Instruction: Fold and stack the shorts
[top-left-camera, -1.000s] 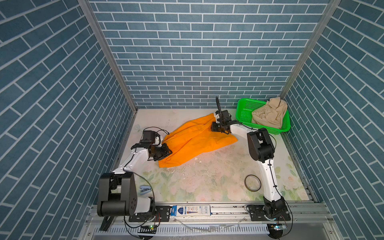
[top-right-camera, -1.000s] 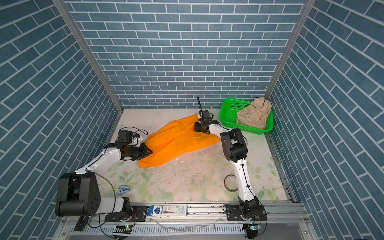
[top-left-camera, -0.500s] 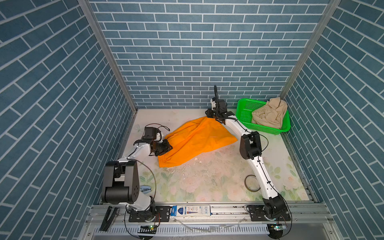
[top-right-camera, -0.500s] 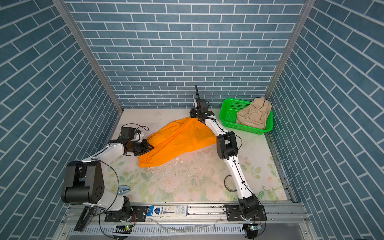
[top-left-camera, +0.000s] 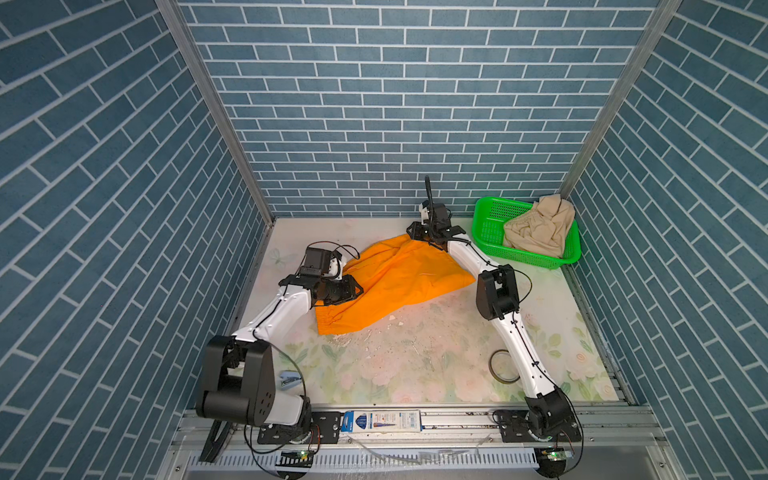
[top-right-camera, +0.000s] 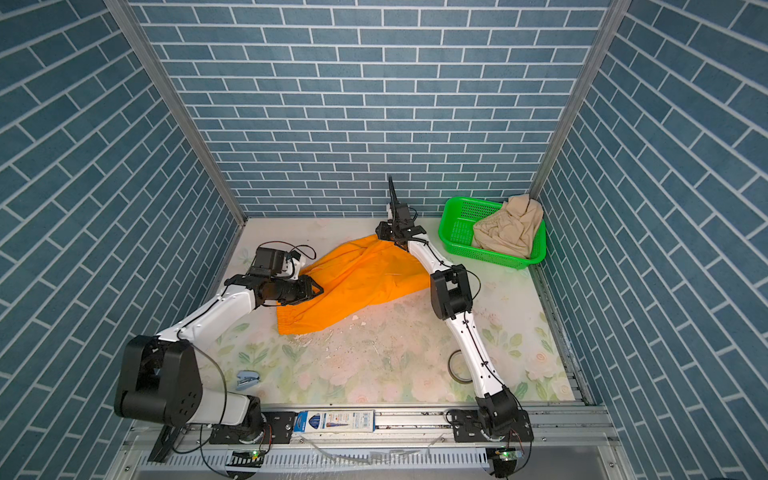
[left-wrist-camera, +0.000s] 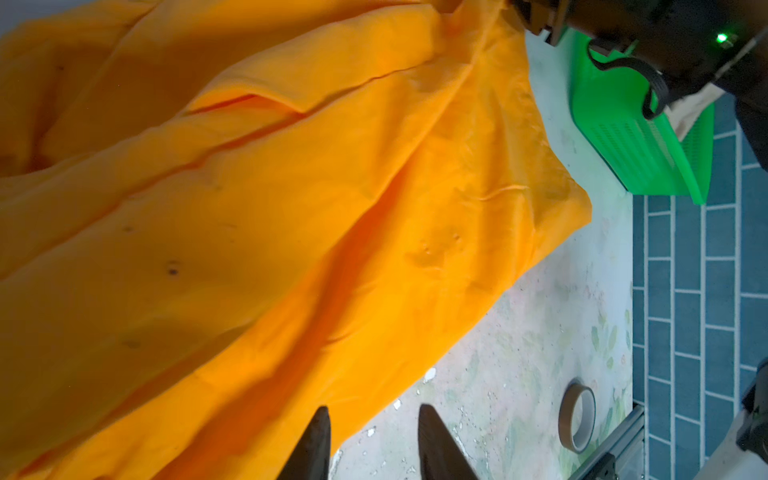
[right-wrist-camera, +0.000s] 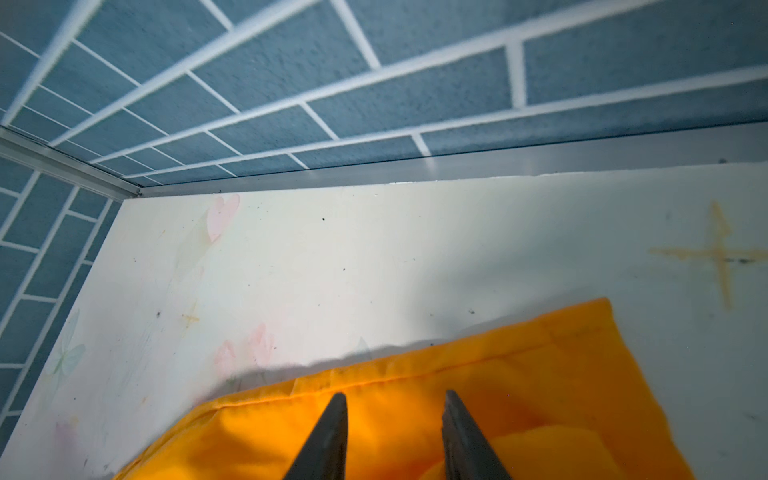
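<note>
The orange shorts lie in loose folds on the table in both top views, waistband end toward the front. My left gripper hovers at their left edge; in the left wrist view it is open, with the cloth edge under one fingertip and bare table in the gap. My right gripper is at the far corner of the shorts, open above the orange hem, with nothing pinched. The beige shorts sit bunched in the green basket.
The basket stands at the back right corner, close to the right arm. A tape ring lies by the right arm's base link. A small blue stapler lies front left. White flakes litter the mat. Brick walls close three sides.
Both grippers have opened and let go of the orange shorts. The right gripper moved toward the back wall without the cloth.
</note>
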